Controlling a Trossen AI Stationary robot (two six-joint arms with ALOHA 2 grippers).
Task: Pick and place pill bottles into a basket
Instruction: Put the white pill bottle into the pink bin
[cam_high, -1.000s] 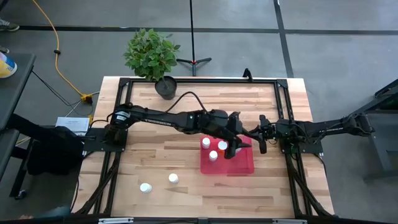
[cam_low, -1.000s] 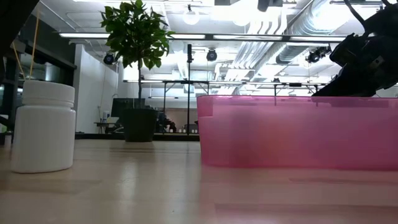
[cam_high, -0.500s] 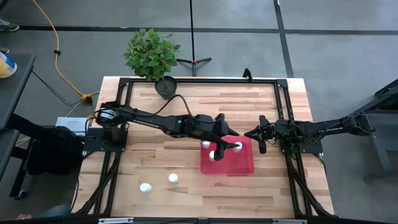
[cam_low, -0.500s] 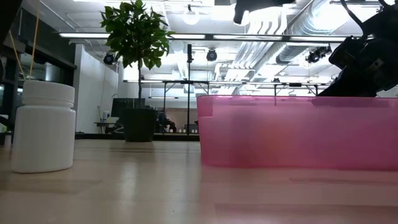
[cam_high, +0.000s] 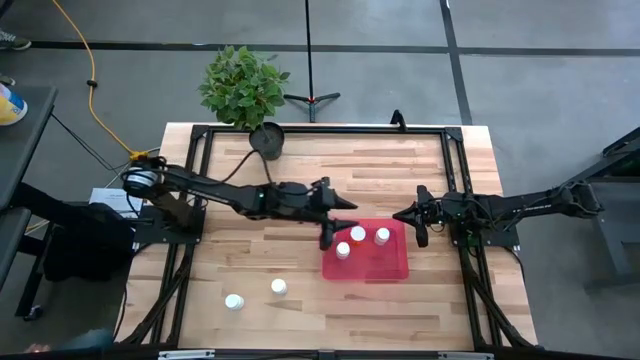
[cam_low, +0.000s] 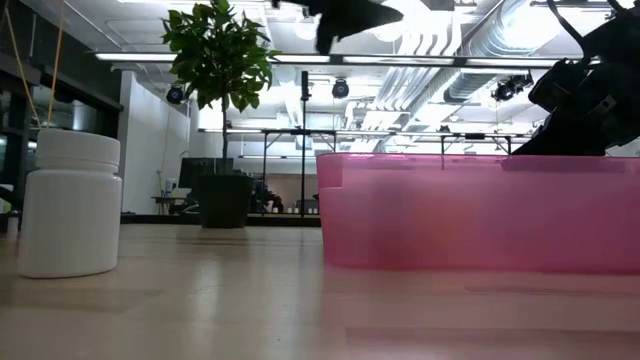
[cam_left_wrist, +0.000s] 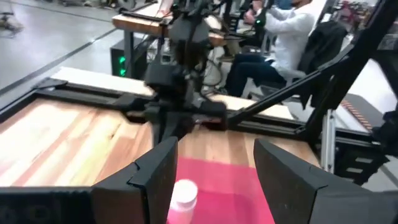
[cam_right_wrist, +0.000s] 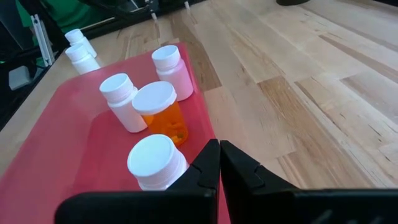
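1. The red basket (cam_high: 390, 262) lies flat on the wooden desk (cam_high: 300, 170), right of centre and nearer the front edge than the back.
2. Four bottles stand upright in the basket's far half. Seen from the right wrist, three are white pill bottles: one nearest the camera (cam_right_wrist: 156, 163), one further in (cam_right_wrist: 122, 101), and one at the far edge (cam_right_wrist: 171, 71).
3. The fourth is an orange bottle (cam_right_wrist: 161, 113) with a white cap, set between those white ones and close against them.
4. Two more white pill bottles stand on the bare desk well to the left of the basket, near the front edge: one (cam_high: 234, 302) further left, the other (cam_high: 279, 287) just right of it and slightly further back.
5. The left pincer (cam_high: 326, 240) hangs above the desk just beyond the basket's far-left corner, its fingers (cam_left_wrist: 155, 177) spread moderately wide and holding nothing.
6. The right pincer (cam_high: 406, 214) sits just off the basket's far-right corner, fingers (cam_right_wrist: 202, 174) pressed together and empty.
7. A potted plant (cam_high: 245, 90) stands at the desk's far-left edge.
8. In the left wrist view a person (cam_left_wrist: 283, 31) in a white top sits beyond the desk.
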